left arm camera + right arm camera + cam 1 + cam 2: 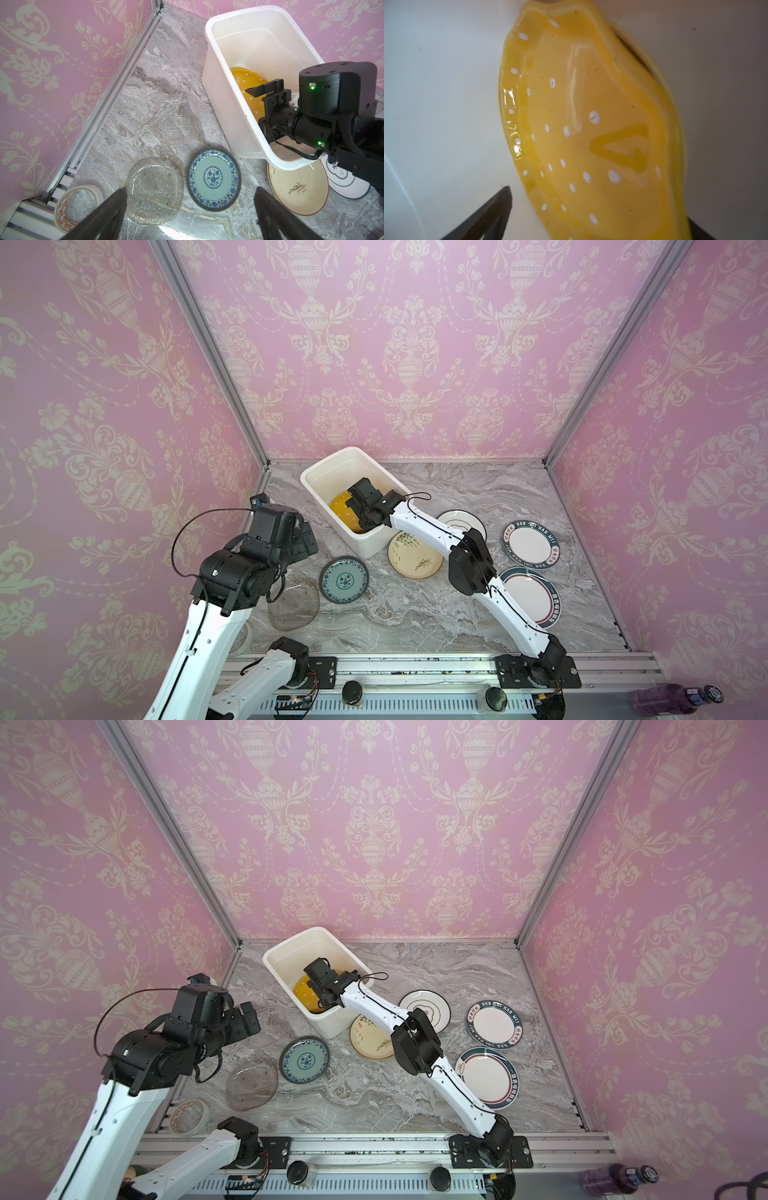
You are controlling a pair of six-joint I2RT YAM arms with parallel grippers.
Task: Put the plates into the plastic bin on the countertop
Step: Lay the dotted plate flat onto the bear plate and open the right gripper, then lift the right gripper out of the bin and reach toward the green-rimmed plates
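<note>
Gaping wide, left gripper (190, 189), right gripper (599, 207); seven plates (213, 178) outside bin (228, 104), perhaps two inside.

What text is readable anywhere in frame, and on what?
"HAO CHI HAO MEI": rim of the far lettered plate; small, reading uncertain.
Near lettered plate: rim characters too small to read.
Tape roll: red labels blurred.
Blue-rimmed white plate: characters partly hidden, unreadable.
Nothing else legible.

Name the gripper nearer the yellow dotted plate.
Right. The right gripper is in the plastic bin, just above the yellow dotted plate; the left gripper hovers outside, over the countertop.
</note>
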